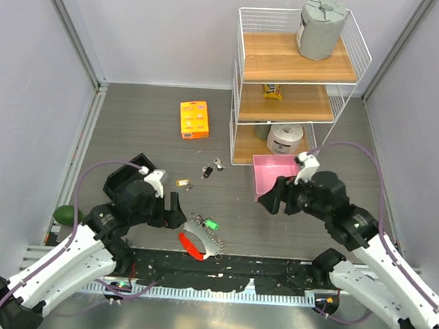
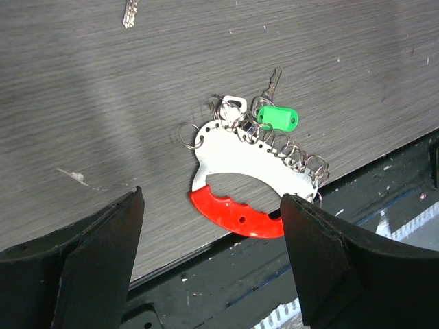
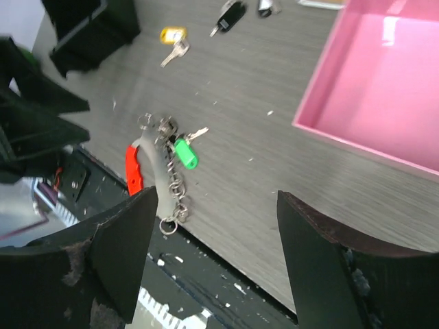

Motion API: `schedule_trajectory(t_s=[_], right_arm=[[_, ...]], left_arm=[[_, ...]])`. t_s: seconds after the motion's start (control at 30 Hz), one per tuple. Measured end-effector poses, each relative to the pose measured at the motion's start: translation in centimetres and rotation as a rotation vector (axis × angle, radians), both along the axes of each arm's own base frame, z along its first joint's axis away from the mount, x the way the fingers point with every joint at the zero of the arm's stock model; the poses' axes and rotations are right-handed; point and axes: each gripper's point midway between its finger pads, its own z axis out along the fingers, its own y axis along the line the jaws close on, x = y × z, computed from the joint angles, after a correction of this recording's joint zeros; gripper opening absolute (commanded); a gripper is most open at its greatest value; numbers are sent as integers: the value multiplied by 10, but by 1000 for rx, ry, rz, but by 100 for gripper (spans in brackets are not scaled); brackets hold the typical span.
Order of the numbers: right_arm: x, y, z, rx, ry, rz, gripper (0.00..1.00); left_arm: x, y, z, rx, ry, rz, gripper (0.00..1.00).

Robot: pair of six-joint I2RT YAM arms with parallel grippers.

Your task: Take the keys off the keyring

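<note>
The keyring (image 1: 197, 240), a white curved strap with a red fob (image 2: 236, 212) and a chain of small rings, lies flat at the table's near edge. It still carries a green tag (image 2: 278, 118) and a few silvery keys (image 2: 230, 108). It also shows in the right wrist view (image 3: 132, 169). Three loose keys lie farther back: one with a yellowish head (image 1: 183, 183), one with a dark head (image 1: 206, 170) and one silvery (image 1: 219, 164). My left gripper (image 1: 175, 211) hangs open and empty just left of and above the fob. My right gripper (image 1: 270, 200) is open and empty, to the right of the keyring.
A pink tray (image 1: 262, 184) sits by my right gripper. An orange box (image 1: 195, 120) lies farther back. A white wire shelf (image 1: 239, 75) with rolls stands at the back right. A green object (image 1: 64, 214) lies at the left edge. A black rail (image 1: 227, 269) borders the near edge.
</note>
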Motion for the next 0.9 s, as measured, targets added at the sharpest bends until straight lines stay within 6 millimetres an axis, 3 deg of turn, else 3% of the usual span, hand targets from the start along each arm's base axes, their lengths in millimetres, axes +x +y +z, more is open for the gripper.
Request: schedule_trajectory(t_s=[0.17,0.3,0.4,0.57,0.73,0.9], right_arm=[[-21,53,-25,-75,17,145,70],[-40,91,-62,-201,67,197,60],[-52,117,-88,-281,107,196,59],[-58,146,-106,-297,150,131,57],[-51,170,-114,-269,187,44,53],[-49,176,-139,-282,249,-24,52]], left_arm=[[-2,-1,-8,-39,20,43,83],[-1,1,-4,-76,-11,77,82],[2,3,-1,-98,-42,99,85],[4,8,-7,-102,-61,138,91],[8,12,2,-129,-114,164,91],[9,12,10,-155,-147,169,94]])
